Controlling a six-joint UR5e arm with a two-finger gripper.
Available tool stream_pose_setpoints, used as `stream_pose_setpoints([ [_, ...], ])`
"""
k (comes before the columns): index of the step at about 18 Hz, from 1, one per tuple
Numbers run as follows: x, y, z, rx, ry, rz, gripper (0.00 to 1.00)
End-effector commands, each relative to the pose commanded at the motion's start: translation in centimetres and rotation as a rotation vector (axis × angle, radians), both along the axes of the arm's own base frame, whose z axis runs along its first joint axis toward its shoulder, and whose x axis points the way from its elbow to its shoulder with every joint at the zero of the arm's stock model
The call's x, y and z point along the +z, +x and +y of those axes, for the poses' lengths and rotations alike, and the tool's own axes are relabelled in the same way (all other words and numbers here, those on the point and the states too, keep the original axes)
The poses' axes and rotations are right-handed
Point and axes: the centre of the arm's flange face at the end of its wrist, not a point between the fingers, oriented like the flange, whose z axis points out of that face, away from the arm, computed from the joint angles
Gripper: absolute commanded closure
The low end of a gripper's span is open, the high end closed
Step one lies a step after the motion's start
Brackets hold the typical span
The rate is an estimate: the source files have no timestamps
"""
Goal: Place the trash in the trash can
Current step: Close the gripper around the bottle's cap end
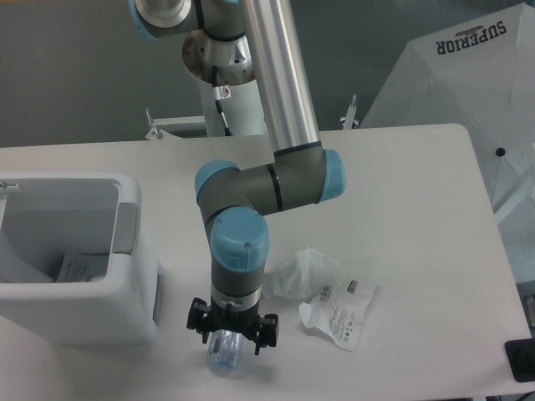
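The clear, bluish crushed bottle (223,357) lies on the table near the front edge, mostly hidden under my gripper (231,337). The gripper points down at a slight tilt over it, open, with a finger on each side of the bottle. The crumpled white wrapper (333,302) with small printed labels lies just right of the gripper, apart from it. The white boxy trash can (125,313) with a grey side panel stands at the left, a short gap from the gripper.
A white sheet with print (79,267) lies inside the can. A white umbrella (468,92) leans beyond the table's right edge. A black object (520,361) sits at the front right corner. The arm's base (227,58) is at the back.
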Motion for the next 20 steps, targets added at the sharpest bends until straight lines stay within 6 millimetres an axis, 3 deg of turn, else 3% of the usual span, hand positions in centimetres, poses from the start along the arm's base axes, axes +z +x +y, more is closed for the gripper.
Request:
stream_pose_setpoints([
  [9,-2.4,0.4,0.1,0.0,-0.03,-0.015,0.0],
  [20,-3.7,0.1,0.4,0.001,-0.034,-0.015,0.0],
])
